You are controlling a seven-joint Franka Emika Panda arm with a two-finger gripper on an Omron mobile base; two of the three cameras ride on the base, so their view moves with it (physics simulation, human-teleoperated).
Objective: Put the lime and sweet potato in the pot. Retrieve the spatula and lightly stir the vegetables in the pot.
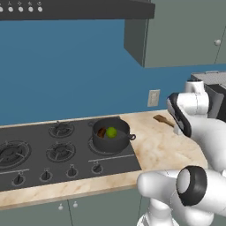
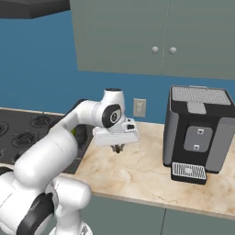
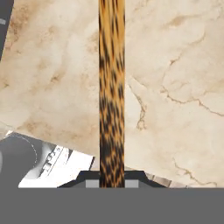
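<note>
Right under my camera the spatula runs straight up from between my fingers, my claw clamped tight on its wooden handle just above the marble bench. Lime and sweet potato already sit side by side inside the pot on the stove's back right burner. What's left, as I judge it, is carrying the spatula over and giving the vegetables a light stir.

Coffee machine on marble counter

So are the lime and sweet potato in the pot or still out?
In. The lime and sweet potato sit side by side inside the pot.
</note>
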